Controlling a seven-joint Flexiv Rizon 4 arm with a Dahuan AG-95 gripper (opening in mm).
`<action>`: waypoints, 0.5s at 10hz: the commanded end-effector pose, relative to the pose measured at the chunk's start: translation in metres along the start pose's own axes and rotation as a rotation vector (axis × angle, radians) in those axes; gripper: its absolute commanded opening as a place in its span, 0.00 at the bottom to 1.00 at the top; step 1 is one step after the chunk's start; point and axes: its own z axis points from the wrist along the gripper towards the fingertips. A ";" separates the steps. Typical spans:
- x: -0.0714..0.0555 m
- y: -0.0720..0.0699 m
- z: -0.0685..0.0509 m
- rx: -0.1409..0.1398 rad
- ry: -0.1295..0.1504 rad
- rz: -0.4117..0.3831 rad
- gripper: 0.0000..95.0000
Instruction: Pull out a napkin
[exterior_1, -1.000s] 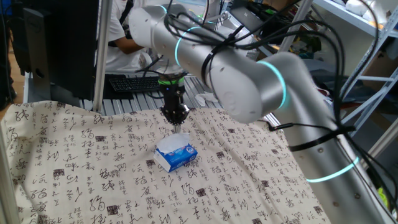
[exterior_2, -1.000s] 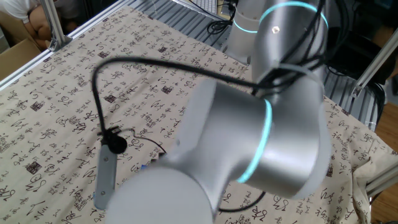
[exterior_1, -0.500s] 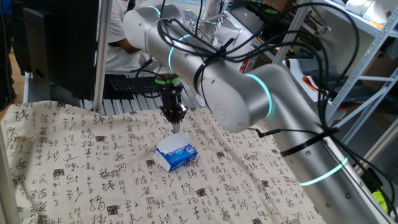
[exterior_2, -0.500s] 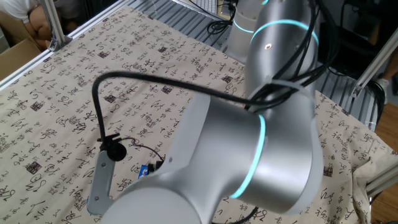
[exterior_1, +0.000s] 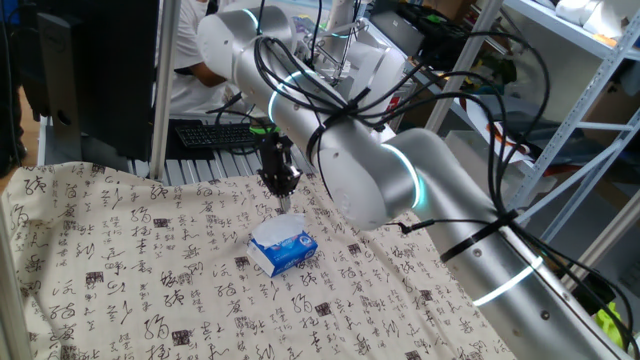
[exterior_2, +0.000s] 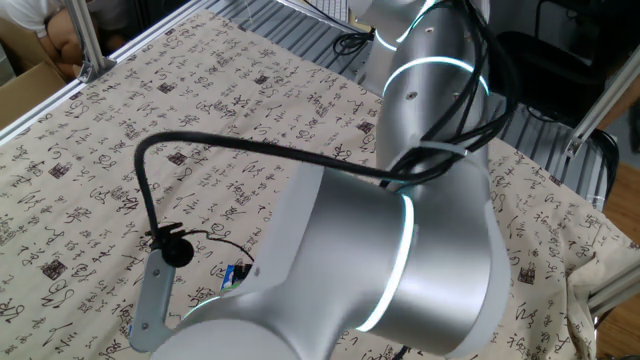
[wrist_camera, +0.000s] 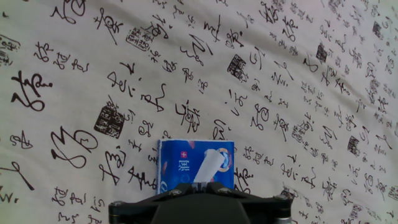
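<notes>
The napkin (exterior_1: 285, 222) you are after sticks up as a white tuft from the top of a blue tissue pack (exterior_1: 284, 249), which lies flat on the tabletop (exterior_1: 120, 270), on a cloth printed all over with black calligraphy. In one fixed view your gripper (exterior_1: 283, 203) hangs point-down just above the pack, its tip right at the white tuft; you cannot tell from here whether it touches the paper, and the fingers look drawn close together, though the pictures do not settle how far they are apart. In the hand view the pack (wrist_camera: 195, 165) sits at the lower middle, a white strip of napkin (wrist_camera: 209, 166) running from its slot toward the dark gripper body at the bottom edge; the fingertips themselves are out of sight. In the other fixed view the silver arm (exterior_2: 400, 250) fills most of the frame and hides the pack almost entirely. A black keyboard (exterior_1: 215, 133) lies behind the tabletop.
</notes>
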 end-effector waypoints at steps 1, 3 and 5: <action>-0.001 0.007 -0.006 0.047 0.016 0.002 0.00; -0.001 0.007 -0.006 0.050 0.017 -0.001 0.00; -0.001 0.008 -0.006 0.054 0.023 0.007 0.00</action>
